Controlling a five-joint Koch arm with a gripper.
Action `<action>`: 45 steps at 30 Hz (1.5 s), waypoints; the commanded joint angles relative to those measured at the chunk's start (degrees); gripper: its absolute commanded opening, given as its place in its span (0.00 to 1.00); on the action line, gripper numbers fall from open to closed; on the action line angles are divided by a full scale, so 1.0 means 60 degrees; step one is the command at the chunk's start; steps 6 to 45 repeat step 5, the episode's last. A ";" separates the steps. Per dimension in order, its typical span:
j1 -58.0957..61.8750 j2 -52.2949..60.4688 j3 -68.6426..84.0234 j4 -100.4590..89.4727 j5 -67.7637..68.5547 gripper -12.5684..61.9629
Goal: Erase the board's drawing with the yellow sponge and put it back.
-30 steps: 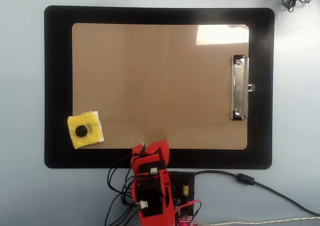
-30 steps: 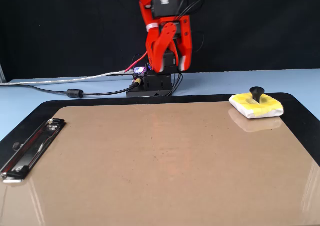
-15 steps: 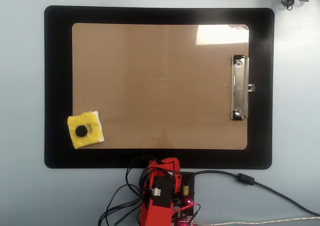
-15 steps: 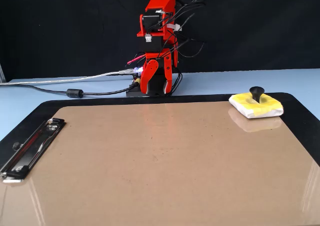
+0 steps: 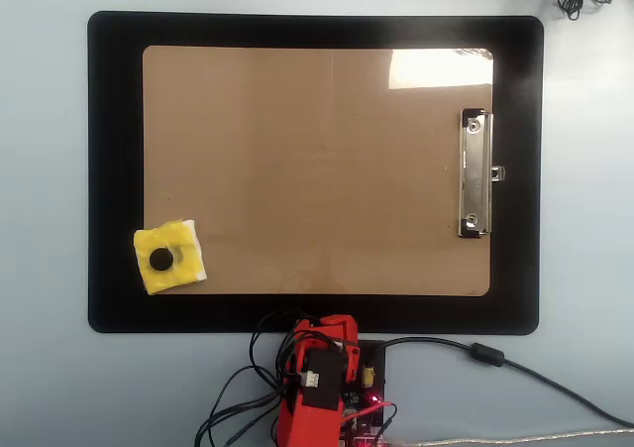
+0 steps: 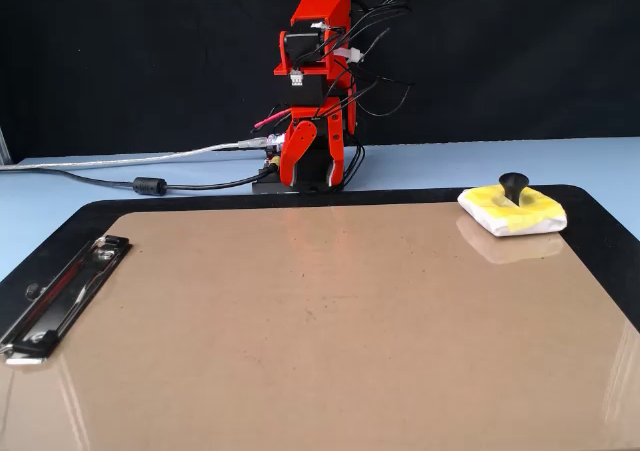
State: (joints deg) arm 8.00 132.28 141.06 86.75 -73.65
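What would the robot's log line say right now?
arm: folded at base | end effector: empty | yellow sponge: clipboard corner | drawing: none visible

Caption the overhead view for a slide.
Yellow sponge rests at the bare board's corner; folded red arm sits below the black mat.

black mat [image 5: 114, 169], light blue table [image 5: 45, 169], grey cable [image 5: 555, 388]

Overhead straight down; low fixed view facing arm [image 6: 318, 101], seemingly close.
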 commanded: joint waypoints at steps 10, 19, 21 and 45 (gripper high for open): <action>0.0029 0.0396 0.0000 0.0894 0.0044 0.63; 0.0029 0.0396 0.0000 0.0894 0.0044 0.63; 0.0029 0.0396 0.0000 0.0894 0.0044 0.63; 0.0029 0.0396 0.0000 0.0894 0.0044 0.63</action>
